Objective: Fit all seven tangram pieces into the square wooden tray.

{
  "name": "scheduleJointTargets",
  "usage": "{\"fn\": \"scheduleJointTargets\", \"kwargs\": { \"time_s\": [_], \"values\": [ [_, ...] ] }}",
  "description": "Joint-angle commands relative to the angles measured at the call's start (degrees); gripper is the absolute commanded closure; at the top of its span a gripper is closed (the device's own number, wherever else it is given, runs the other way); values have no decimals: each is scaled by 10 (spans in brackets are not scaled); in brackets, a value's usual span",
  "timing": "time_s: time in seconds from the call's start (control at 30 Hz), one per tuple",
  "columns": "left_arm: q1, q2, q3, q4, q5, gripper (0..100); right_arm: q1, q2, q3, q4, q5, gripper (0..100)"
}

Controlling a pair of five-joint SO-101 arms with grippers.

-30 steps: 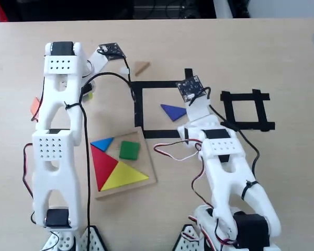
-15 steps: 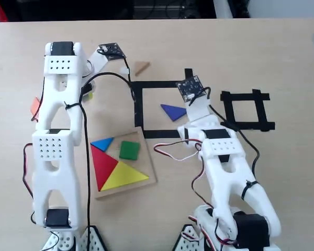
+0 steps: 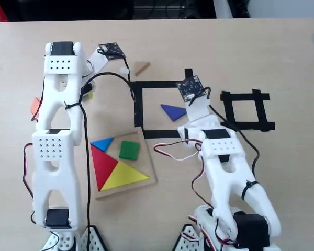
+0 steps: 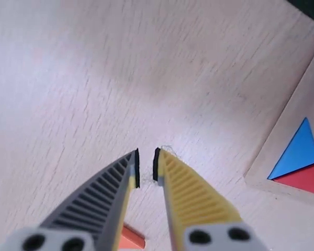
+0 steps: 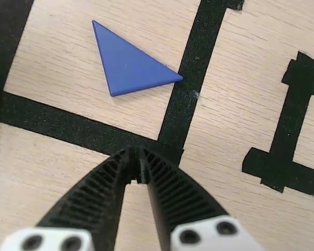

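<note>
Both arms stay frozen, task stalled: right gripper (image 5: 135,163) pinched together just short of the blue triangle (image 5: 128,65), left gripper (image 4: 146,167) barely apart.

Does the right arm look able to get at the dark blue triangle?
Probably yes: the dark blue triangle lies flat just ahead of the right pincer, only flat tape between them, though its jaws are shut.
</note>
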Motion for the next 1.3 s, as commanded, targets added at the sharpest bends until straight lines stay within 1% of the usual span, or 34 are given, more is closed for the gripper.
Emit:
{"fn": "scheduleJointTargets", "kwargs": {
  "time_s": [0.0,0.17,0.27,0.37,0.47,0.5,0.63,0.7,0.8,0.9,0.97,1.0,1.07,1.13,1.2,1.27],
  "values": [
    [7,-18,-1,6,9,917,-9,-17,-5,-10,5,987],
    [29,-34,22,7,93,917,-9,-17,-5,-10,5,987],
    [56,-76,87,7,127,918,-9,-17,-3,-10,5,987],
    [89,-142,176,6,170,919,-9,-21,0,-8,5,987],
    [115,-236,252,4,205,970,-9,-21,-2,-7,5,987],
    [120,-270,273,4,217,969,-9,-21,-2,-7,5,987],
    [127,-388,365,-10,279,934,-9,-21,-2,-6,4,987],
    [124,-435,420,-24,325,905,-7,-21,-1,-6,3,987],
    [129,-499,499,-19,379,868,-6,-18,-1,-6,3,987],
    [164,-561,590,-34,467,859,-6,-18,0,-8,4,987],
    [189,-600,659,-79,542,859,-6,-17,0,-8,4,987],
    [201,-616,695,-118,576,859,-6,-17,0,-9,4,987],
    [214,-644,770,-215,617,859,-6,-17,0,-9,4,987],
    [219,-664,848,-324,626,859,-5,-17,0,-9,4,987],
    [211,-674,916,-427,629,859,3,-17,0,-10,4,987],
    [182,-672,960,-502,629,859,35,-18,-7,-10,1,987]
  ]
}}
